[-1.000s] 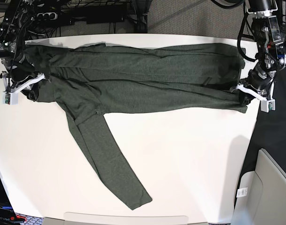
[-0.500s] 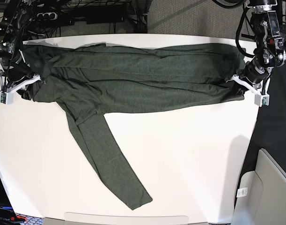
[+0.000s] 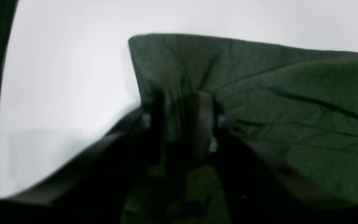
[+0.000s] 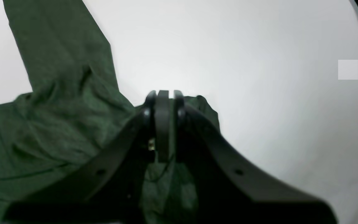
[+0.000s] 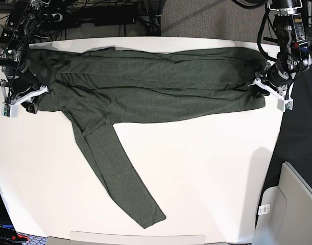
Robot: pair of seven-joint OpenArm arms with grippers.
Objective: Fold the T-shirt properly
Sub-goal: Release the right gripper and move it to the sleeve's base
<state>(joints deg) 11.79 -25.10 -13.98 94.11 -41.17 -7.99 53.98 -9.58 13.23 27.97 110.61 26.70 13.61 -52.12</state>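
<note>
The dark olive-green T-shirt lies stretched across the back of the white table, folded lengthwise. One long sleeve trails toward the front edge. My left gripper is at the shirt's right end. In the left wrist view it is slightly open at a bunched fold of shirt fabric. My right gripper is at the shirt's left end. In the right wrist view it is shut, with the shirt's edge gathered around its fingers.
Cables and a power strip lie behind the table's back edge. A grey bin stands off the table at the front right. A pale curved object sits at the front edge. The table's right edge is close to my left gripper.
My left gripper has moved toward the back of the table, pulling the shirt's right near corner back with it. My right gripper has shifted only slightly at the left end.
</note>
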